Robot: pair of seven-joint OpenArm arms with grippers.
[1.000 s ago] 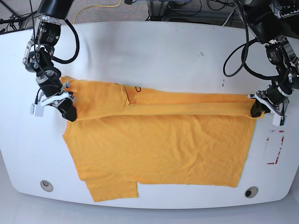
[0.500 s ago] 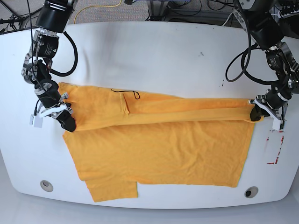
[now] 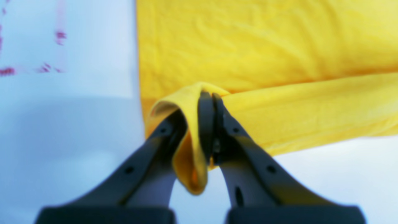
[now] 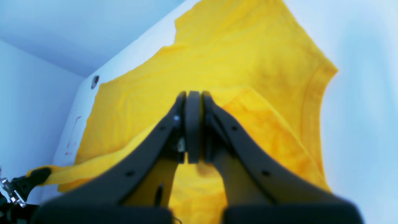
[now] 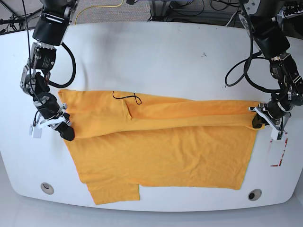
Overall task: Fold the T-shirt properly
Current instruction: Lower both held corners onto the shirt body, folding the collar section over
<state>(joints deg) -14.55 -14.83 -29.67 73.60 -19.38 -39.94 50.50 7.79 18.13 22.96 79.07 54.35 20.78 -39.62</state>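
Note:
The orange-yellow T-shirt lies spread on the white table, its back portion doubled over into a long band with a black squiggle near the collar. On the base view's right, my left gripper is shut on the band's end. In the left wrist view the left gripper pinches a curl of T-shirt. On the base view's left, my right gripper is shut on the opposite end. Seen from the right wrist, the right gripper is shut over the T-shirt, its pinch point hidden.
Two round holes sit near the table's front edge. A red-marked label lies at the right edge just beyond the shirt. Cables run behind the table.
Both grippers have moved toward the front of the table, drawing the doubled-over band forward over the lower layer. The black squiggle has come fully into view.

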